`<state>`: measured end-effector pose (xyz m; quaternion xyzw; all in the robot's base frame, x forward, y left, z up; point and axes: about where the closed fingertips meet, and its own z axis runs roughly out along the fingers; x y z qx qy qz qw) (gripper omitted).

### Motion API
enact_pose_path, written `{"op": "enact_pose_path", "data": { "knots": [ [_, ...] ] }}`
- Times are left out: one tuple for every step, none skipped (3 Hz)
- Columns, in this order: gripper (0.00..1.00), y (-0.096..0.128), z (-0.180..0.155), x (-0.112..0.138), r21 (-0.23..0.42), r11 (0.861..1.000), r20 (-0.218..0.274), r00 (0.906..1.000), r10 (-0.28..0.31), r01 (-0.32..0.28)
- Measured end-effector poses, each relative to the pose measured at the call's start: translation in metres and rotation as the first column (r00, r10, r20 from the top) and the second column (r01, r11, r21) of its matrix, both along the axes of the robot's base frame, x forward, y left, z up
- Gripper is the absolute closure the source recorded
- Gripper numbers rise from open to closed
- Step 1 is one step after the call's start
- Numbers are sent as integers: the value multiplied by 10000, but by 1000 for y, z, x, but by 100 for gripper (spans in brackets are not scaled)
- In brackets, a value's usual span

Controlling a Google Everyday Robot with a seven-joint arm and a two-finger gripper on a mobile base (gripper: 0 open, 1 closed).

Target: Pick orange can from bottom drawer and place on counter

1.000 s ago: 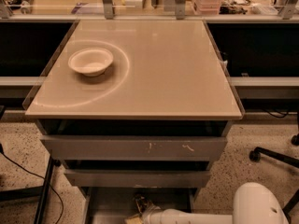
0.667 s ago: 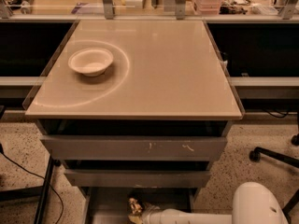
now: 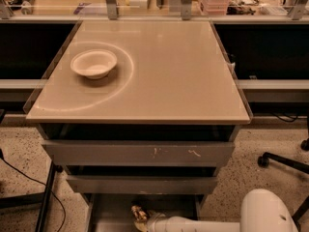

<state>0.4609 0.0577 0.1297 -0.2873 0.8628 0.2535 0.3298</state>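
Grey bottom drawer (image 3: 110, 214): gripper (image 3: 145, 221) at orange can (image 3: 139, 212), open floor leftward.

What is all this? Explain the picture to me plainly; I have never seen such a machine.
There is one picture, taken looking down from the front. The white tube at the bottom is the robot's arm. Its hand reaches into the open bottom drawer, right by a small orange can. Whether it grips the can cannot be told. Above are two wider drawers and a beige counter, with a white bowl on its left side. The can is meant to end up on that counter.
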Motion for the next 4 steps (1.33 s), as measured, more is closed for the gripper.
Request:
{"op": "enact_pose_path", "data": {
  "knots": [
    [100, -5, 10, 0, 363, 9989, -7, 9996, 299, -299],
    [100, -47, 44, 30, 728, 9962, 463, 9979, 442, -475],
    [100, -127, 109, 44, 1053, 9917, 700, 9953, 666, -737],
    [100, -127, 109, 44, 1054, 9917, 700, 9953, 668, -739]
  ]
}}
